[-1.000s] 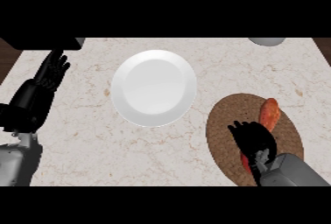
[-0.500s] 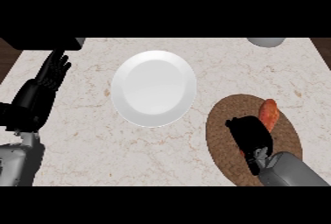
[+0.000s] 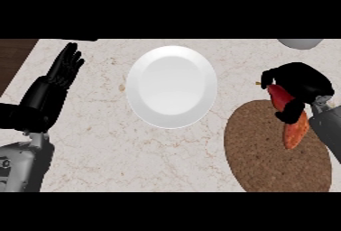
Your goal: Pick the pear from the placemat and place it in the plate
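Note:
The pear [image 3: 293, 122], red, hangs tilted above the far edge of the round brown placemat [image 3: 276, 151]. My right hand [image 3: 301, 85] is curled round its body, and part of the fruit is hidden by the fingers. The white plate [image 3: 172, 85] lies to the left of that hand, with nothing on it. My left hand [image 3: 61, 72] rests open at the left of the counter, fingers pointing up, apart from everything.
A grey-white bowl [image 3: 300, 43] shows partly at the far right edge of the marble counter [image 3: 106, 149]. Dark wood [image 3: 13, 58] borders the counter at the far left.
My right hand has closed on the pear and lifted it up and away from the middle of the placemat toward its far edge. The left hand has stayed put.

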{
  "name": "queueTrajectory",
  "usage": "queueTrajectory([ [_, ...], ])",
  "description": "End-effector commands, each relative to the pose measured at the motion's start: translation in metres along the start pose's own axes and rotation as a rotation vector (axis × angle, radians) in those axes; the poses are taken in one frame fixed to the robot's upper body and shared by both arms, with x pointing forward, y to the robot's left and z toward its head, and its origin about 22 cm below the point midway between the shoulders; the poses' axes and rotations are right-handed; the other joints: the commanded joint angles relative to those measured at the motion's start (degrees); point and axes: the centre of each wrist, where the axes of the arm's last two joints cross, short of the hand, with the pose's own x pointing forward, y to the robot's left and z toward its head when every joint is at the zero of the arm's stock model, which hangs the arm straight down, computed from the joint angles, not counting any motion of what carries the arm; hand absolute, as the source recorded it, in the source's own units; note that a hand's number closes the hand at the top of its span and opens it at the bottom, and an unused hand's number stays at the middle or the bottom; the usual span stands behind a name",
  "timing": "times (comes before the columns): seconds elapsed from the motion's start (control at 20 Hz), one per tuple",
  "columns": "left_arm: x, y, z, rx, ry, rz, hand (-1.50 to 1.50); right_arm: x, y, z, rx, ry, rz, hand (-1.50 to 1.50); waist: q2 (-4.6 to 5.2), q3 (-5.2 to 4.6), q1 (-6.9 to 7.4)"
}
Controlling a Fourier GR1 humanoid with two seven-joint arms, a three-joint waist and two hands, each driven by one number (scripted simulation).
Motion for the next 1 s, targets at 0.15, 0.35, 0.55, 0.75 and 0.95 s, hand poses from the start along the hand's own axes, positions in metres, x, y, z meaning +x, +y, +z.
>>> queueTrajectory([
  [0.15, 0.005, -0.009, -0.007, -0.024, -0.031, 0.000, 0.00, -0.068, -0.043, -0.002, -0.236, -0.163, -0.087, 1.50, 0.56, 0.03, 1.42],
  [0.35, 0.008, -0.008, -0.006, -0.021, -0.016, 0.004, 0.00, -0.082, -0.064, -0.006, -0.321, -0.361, -0.216, 1.50, -0.42, -0.12, 1.24],
  [0.55, -0.001, -0.010, -0.013, -0.009, 0.007, 0.002, 0.00, -0.070, -0.066, -0.027, -0.366, -0.590, -0.383, 1.50, -0.45, -0.27, -0.13],
  [0.75, -0.001, 0.000, -0.014, 0.009, 0.025, -0.005, 0.00, -0.068, -0.078, -0.041, -0.342, -0.737, -0.514, 1.50, -0.91, -0.39, -0.72],
  [0.95, 0.000, 0.007, -0.004, -0.006, 0.026, -0.017, 0.00, -0.039, -0.102, -0.064, -0.275, -0.784, -0.504, 1.50, -1.55, -0.49, -1.07],
])
